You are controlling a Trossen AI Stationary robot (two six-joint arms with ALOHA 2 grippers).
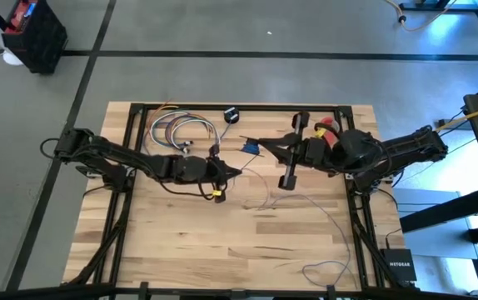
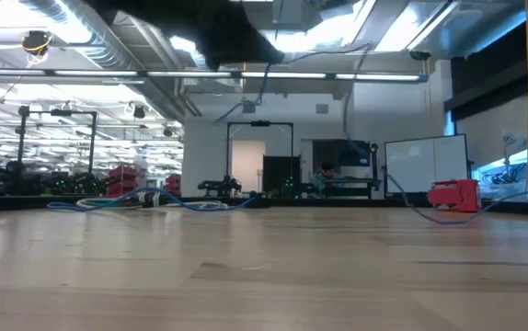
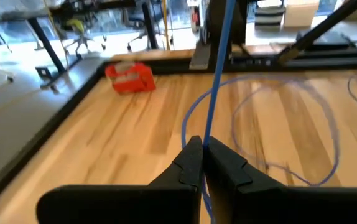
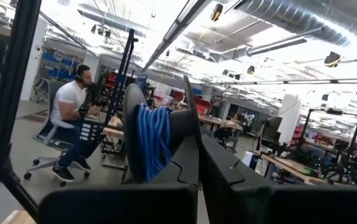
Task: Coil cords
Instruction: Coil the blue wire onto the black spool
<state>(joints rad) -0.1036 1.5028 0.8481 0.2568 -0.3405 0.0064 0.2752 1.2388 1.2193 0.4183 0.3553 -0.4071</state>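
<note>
The right gripper (image 4: 197, 149) holds the wound blue bundle of the cords (image 4: 153, 146) near the tabletop's (image 1: 222, 250) far edge; the left gripper (image 3: 202, 155) pinches 1 strand. To coil well, it should feed with light tension

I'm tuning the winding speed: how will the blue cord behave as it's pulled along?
Probably floppy: the blue cord lies in loose loops on the table. It looks thin and light, so it may drag or snag. Pinched in the left gripper, it runs straight, suggesting tension straightens it.
</note>
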